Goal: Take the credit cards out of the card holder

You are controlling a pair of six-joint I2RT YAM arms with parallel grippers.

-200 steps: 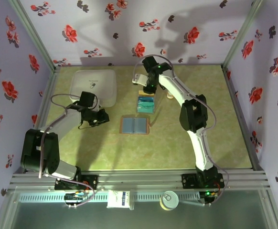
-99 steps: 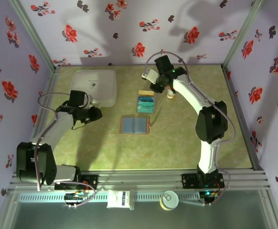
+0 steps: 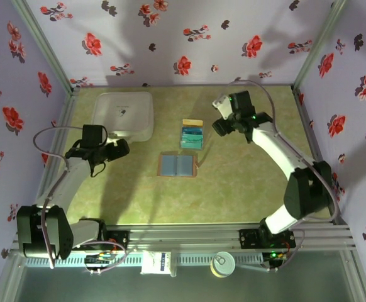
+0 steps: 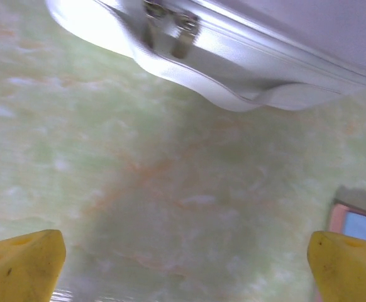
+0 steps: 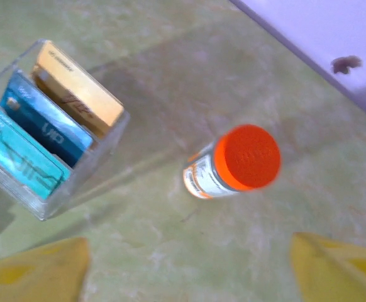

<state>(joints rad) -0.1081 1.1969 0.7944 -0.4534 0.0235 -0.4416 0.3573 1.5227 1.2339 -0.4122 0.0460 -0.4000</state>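
The card holder (image 3: 178,165) lies open and flat mid-table, its blue-grey pockets facing up; one corner of it (image 4: 359,221) is at the right edge of the left wrist view. The credit cards stand on edge in a clear tray (image 3: 192,136): a pale yellow one (image 5: 76,94), a blue one (image 5: 44,129) and a teal one (image 5: 22,160). My left gripper (image 3: 121,148) hovers left of the holder, open, its yellow fingertips (image 4: 22,264) wide apart over bare table. My right gripper (image 3: 219,128) is open to the right of the tray, above an orange-capped bottle (image 5: 239,160).
A big white square container (image 3: 125,115) sits at the back left, and its rim (image 4: 233,69) is close in front of the left gripper. The bottle stands upright just right of the tray wall (image 5: 76,179). Flowered walls enclose the table on three sides.
Both grippers went from nearly shut to wide open. The right arm swung right, away from above the tray. The left arm drew back to the left, away from the card holder.
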